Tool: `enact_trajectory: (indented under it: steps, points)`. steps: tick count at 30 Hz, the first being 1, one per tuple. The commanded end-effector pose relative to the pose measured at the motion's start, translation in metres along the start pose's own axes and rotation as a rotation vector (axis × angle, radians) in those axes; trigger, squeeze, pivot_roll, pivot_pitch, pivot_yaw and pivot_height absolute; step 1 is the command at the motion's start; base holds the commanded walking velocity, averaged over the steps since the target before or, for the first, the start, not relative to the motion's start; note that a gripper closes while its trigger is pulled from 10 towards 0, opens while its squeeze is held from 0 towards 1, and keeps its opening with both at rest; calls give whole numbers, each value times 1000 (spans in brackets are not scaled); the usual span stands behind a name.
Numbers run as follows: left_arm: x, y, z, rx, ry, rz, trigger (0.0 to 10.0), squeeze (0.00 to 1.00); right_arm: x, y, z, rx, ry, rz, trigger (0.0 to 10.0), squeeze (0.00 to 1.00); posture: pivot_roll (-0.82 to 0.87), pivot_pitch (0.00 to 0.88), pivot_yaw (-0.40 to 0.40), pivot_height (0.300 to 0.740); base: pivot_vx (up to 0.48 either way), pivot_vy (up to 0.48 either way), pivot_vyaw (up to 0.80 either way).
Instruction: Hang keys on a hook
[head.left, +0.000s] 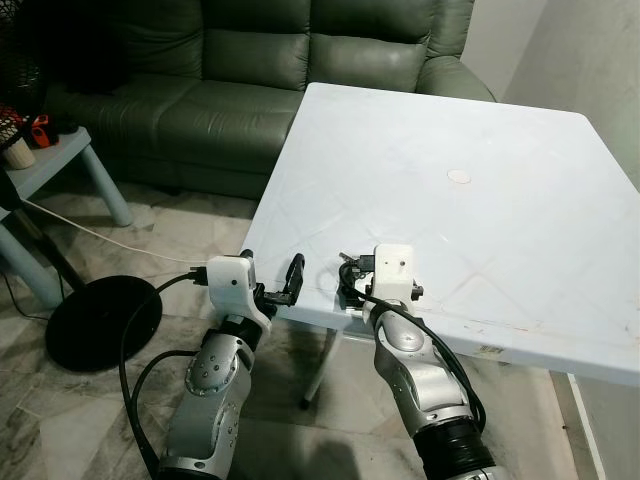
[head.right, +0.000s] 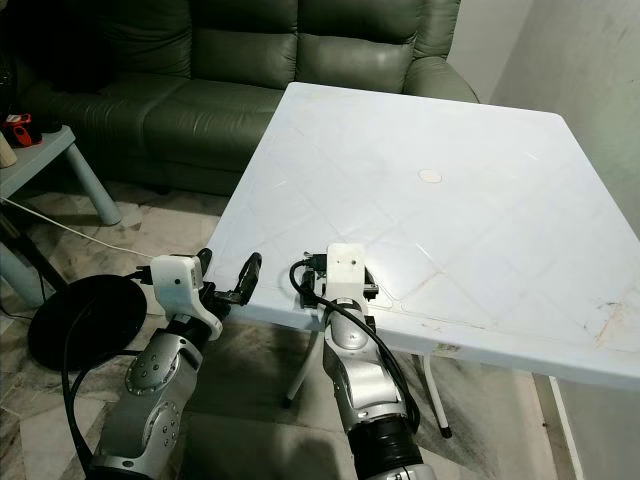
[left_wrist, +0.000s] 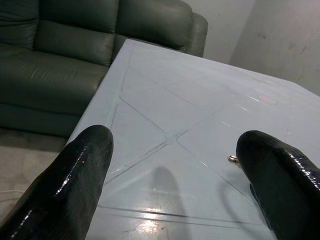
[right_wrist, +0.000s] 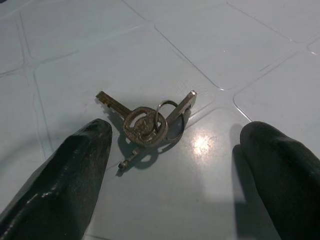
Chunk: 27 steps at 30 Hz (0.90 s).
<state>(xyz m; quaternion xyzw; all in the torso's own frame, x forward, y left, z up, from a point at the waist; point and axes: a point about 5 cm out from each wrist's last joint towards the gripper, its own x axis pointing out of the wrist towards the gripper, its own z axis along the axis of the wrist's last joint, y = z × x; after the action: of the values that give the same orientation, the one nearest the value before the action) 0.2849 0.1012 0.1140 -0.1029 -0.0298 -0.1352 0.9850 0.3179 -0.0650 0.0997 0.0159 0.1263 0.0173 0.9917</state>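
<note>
**Keys on the near edge of the white table**

Keys (right_wrist: 145, 122) lay flat on the white table (head.left: 480, 180), near its front edge, a small bunch of brass-coloured keys on a ring with 2 blades fanned out to either side of a round head. In the right wrist view they sat on the table surface between and just ahead of the 2 black fingers (right_wrist: 60, 180), touching neither.

The right gripper (head.left: 352, 268) rested low over the table's near edge with the keys just in front of it, its jaws spread wide and holding nothing. The left gripper (head.left: 288, 283) hung just off the table's front left corner, a little above the rim, its jaws also wide apart and empty; its wrist view looked across the tabletop, where a small glint of metal (left_wrist: 233, 159) showed beside one finger.

Further up the table lay a small round mark (head.left: 459, 177). A dark green sofa (head.left: 250, 80) stood behind the table. To the left, a pale blue side table (head.left: 60, 160) stood on the tiled floor, with a black round base (head.left: 100, 320) and a white cable (head.left: 100, 235) near it.
</note>
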Motion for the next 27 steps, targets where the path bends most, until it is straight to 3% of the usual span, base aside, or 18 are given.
enact_trajectory:
  steps: [1, 5, 6, 8, 9, 27]
  points:
    - [1, -6, -1, -12, 6, -13, 10000, 0, -1, 28, 10, 50, -19, 65, 10000, 0, -19, 79, -43, 732, 0, 0, 0]
    - [1, -6, -1, -13, 5, -11, 10000, 0, -2, 32, 7, 35, -14, 81, 9765, 0, -18, 81, -43, 732, 0, 0, 0]
    - [1, -6, -1, -13, 5, -10, 10000, 0, -2, 34, 5, 19, -16, 85, 4902, 0, -18, 81, -43, 732, 0, 0, 0]
    - [1, -6, -1, -13, 4, -10, 10000, 0, -1, 34, 5, 9, -20, 86, 4902, 0, -18, 81, -43, 732, 0, 0, 0]
    - [1, -6, -1, -13, 5, -10, 10000, 0, -2, 36, 3, 7, -15, 98, 0, 0, -19, 83, -41, 732, 0, 0, 0]
    - [3, -5, -1, -15, 8, -10, 10000, 0, 2, 32, 4, 30, -25, 60, 0, 0, -25, 92, -38, 732, 0, 0, 0]
